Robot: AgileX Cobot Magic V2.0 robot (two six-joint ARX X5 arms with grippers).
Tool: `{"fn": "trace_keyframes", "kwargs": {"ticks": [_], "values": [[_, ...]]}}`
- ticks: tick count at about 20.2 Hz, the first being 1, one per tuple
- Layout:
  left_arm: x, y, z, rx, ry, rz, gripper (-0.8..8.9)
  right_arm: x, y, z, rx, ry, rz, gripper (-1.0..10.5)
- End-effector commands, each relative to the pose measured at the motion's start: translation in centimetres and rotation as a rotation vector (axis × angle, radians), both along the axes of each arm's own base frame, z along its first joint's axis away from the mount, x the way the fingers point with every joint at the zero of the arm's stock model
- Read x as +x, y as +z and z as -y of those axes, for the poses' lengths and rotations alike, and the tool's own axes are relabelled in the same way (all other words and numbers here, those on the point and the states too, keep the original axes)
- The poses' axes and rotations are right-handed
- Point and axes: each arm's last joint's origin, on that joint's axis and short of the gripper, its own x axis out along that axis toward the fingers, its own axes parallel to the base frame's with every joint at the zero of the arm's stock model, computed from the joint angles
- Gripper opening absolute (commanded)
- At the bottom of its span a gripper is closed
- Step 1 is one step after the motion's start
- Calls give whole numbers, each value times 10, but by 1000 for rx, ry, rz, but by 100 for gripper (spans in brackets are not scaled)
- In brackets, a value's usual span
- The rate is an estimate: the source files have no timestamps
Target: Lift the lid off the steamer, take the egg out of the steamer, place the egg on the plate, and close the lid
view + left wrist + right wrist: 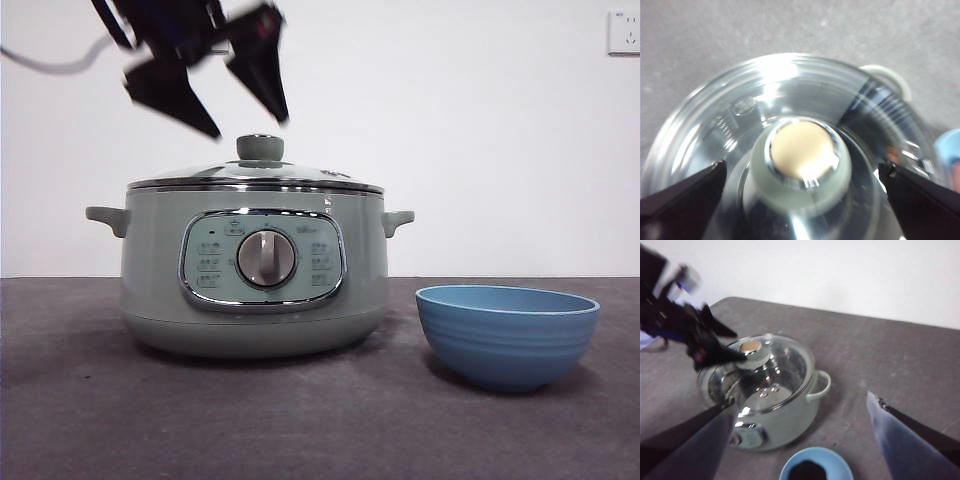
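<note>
The sage-green steamer (150,290) stands on the dark table with the glass lid (255,178) on it. My left gripper (248,125) hangs open just above the lid's green knob (260,148), with one jaw on each side. In the left wrist view the knob (800,150) lies between the spread jaws of the left gripper (801,167), apart from both. My right gripper (801,400) is open and empty, high above the table, looking down on the steamer (790,420) and the blue bowl (790,471). The bowl (507,335) stands right of the steamer. The egg is partly visible in the bowl.
A white wall stands close behind the table, with a socket (623,32) at the top right. The steamer's side handles (398,220) stick out on both sides. The left arm's cable (50,62) hangs at the upper left.
</note>
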Motion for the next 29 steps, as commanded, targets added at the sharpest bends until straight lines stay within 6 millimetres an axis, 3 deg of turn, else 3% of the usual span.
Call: {"fn": "trace_keyframes", "kwargs": {"ticks": [1,6,10,15,17,19,20,22,29], "values": [[-18,30,-9,-19,-1,39,533,-2,0,0,13,36,-20,441],[-62,70,-29,-32,-24,21,529,-1,-9,-2,-18,72,-108,441],[-102,86,-48,-33,-65,-72,521,-3,-19,-4,-40,150,-229,440],[-146,93,-69,-9,-80,-161,342,-5,-30,-6,-59,236,-376,436],[-159,95,-76,0,-80,-180,187,-6,-33,-7,-59,269,-427,409],[-168,96,-80,4,-80,-185,30,-7,-35,-7,-60,285,-459,272],[-172,97,-82,4,-81,-184,-15,-8,-36,-7,-66,282,-470,148],[-177,98,-85,1,-82,-175,-8,-7,-37,-7,-68,281,-476,-27],[-181,100,-87,-4,-80,-161,-4,-7,-36,-6,-69,276,-474,1]]}}
